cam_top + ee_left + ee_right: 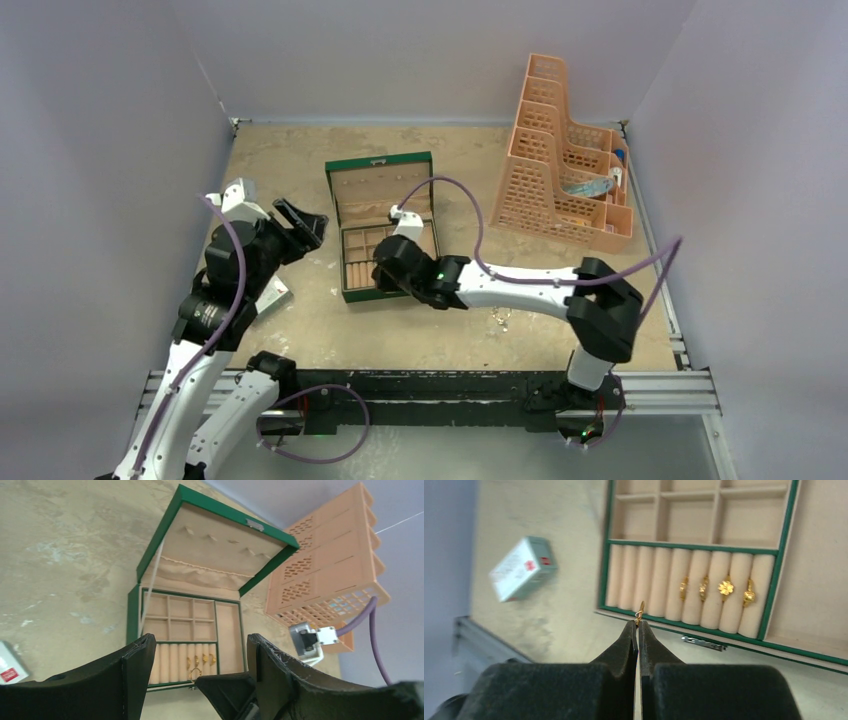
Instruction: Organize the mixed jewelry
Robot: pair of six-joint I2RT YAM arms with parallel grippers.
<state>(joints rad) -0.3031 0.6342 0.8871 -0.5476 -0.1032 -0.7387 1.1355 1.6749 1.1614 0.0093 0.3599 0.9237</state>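
- Silvery chain-like piece point(500, 318) lies loose on the counter point(300, 150), nearest the arm bases and just beside the right forearm. Not sorted yet.
- Right pincer point(638, 626) is pressed together, clamped on a small gold ring point(640, 609) at the front rim of the green box point(378, 164).
- Four gold rings point(725, 587) already sit in the slots of the ring rolls point(659, 582), bunched toward one end. The other slots look free.
- Square compartments point(689, 525) behind the rolls look bare.
- Left pincer point(303, 222) has its fingers apart and holds nothing, raised off the counter beside the box's left side.
- Peach organiser point(560, 160) at the far back holds no jewelry that I can make out.
- Judgement: rings mostly done. Left to do: seat the held ring, then put away the chain piece.
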